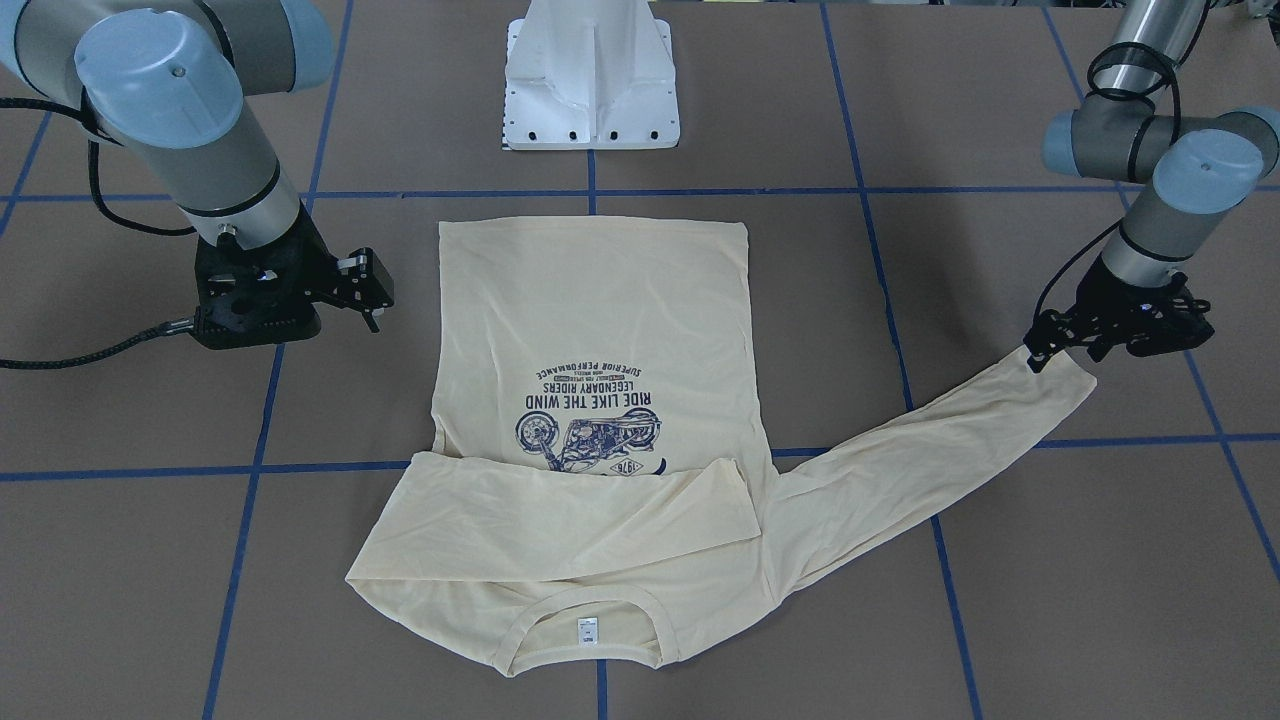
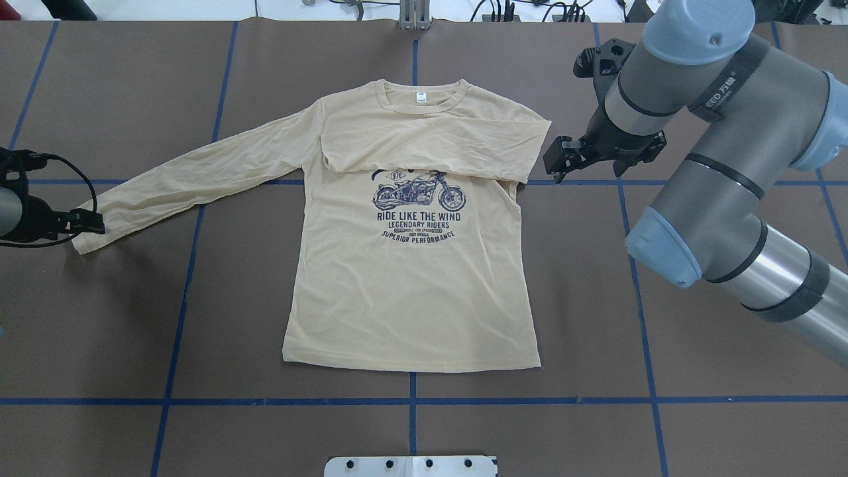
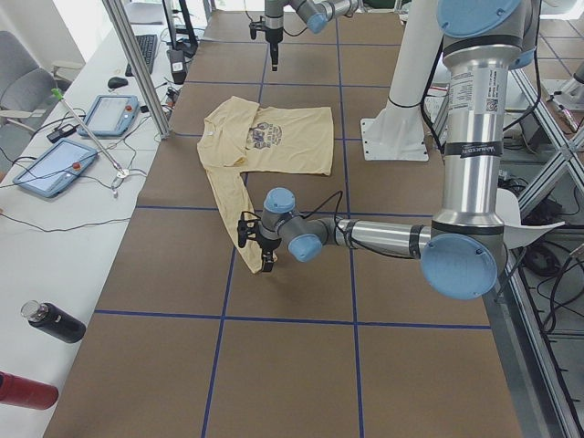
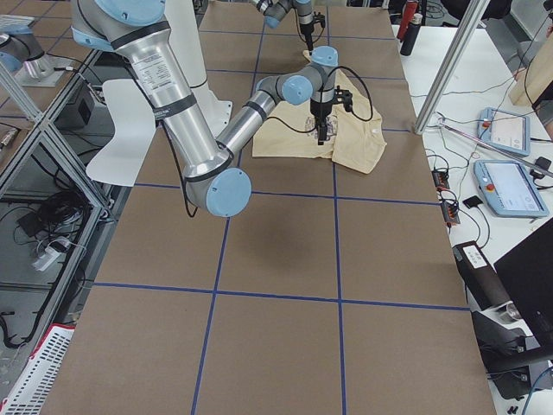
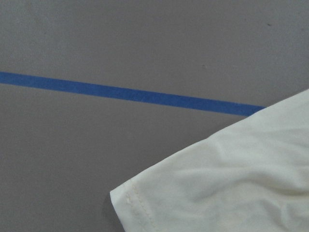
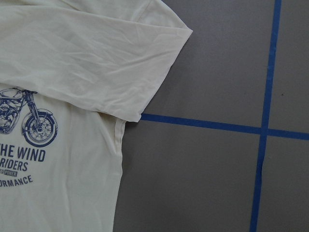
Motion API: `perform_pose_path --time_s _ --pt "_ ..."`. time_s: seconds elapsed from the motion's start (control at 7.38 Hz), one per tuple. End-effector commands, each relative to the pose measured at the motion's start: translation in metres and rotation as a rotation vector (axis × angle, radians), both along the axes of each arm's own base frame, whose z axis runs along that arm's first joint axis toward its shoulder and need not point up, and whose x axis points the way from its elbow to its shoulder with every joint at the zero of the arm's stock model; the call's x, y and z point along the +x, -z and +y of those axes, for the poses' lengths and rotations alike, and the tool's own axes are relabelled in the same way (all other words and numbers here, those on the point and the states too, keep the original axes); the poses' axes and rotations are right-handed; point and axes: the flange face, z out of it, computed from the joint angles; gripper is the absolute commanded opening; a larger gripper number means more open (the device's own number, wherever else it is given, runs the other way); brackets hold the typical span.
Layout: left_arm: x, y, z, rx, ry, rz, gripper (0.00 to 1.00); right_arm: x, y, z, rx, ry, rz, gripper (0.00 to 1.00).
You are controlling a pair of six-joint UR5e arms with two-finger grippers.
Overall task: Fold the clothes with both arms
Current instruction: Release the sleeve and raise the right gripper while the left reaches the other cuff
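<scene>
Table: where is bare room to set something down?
Free: between the hem of the shirt and pedestal; between outstretched sleeve and shirt's side; on the shirt's other side, robotward of the right gripper. Crowded: the cuff at the left gripper.

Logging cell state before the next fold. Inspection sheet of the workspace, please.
Surface: brown mat, blue tape grid, flat.
Job's things: cream shirt print up; folded sleeve lies across the chest; stretched sleeve lies flat, out to the side.
Clutter: nothing seen on the mat.
Tools: left tool at the stretched sleeve's cuff, grip cannot be told; right tool open, empty, beside the folded shoulder.
Cables: black cable runs off the right wrist.
Surroundings: white pedestal; tablets and bottles on the side bench.
</scene>
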Motion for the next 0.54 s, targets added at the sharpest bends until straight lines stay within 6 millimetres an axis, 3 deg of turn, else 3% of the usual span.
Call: perform_pose_path --time_s 0.0,0.41 --pt "0.0012 -0.0005 0.0013 -0.001 -0.003 -0.001 0.71 0.0002 -0.0005 0.0004 -0.007 0.003 -0.005 1.00" --pt "0.0012 -0.0007 0.0013 -0.002 -0.003 -0.002 0.30 0.0031 -0.0021 0.0004 -0.026 0.012 -0.020 1.00"
